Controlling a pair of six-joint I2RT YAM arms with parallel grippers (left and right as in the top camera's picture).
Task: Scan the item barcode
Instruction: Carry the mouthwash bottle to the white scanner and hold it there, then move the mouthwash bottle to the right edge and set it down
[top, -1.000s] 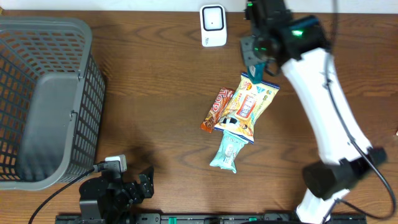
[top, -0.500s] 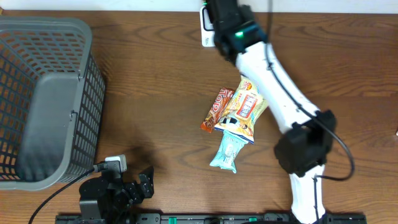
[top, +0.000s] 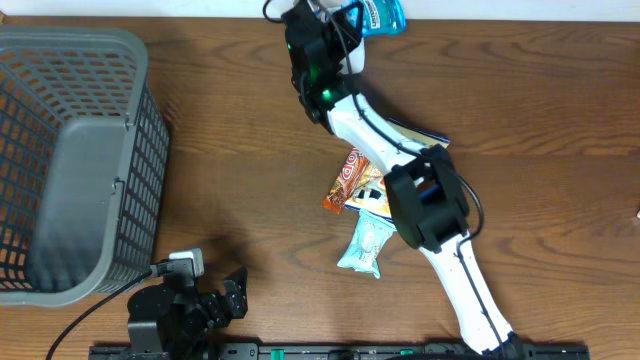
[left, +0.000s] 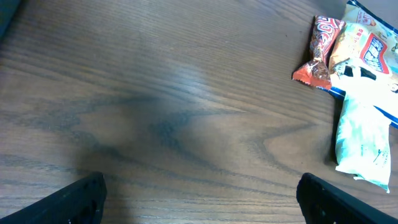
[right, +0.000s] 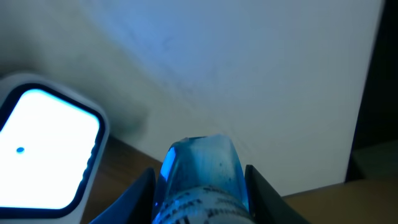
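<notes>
Our left fingers (left: 81, 198) stand spread wide at the lower corners of the left wrist view, with only bare table (left: 155, 93) between them. Overhead, a grey basket (top: 140, 150) sits at the far left. Near the middle lie three snacks: a red bar (top: 345, 182), a yellow packet (left: 367, 43) touching it, and a pale packet (top: 363, 245) just below. Their printing is too small for us to read. The left wrist view shows all three plainly, while overhead the right arm covers most of the yellow one. At the table's far edge our right fingers (right: 140, 194) pinch a blue packet (right: 199, 165) just beside the scanner (right: 43, 155). Only the right wrist view shows the scanner's lit white screen. The dark print on the blue packet is blurred.
</notes>
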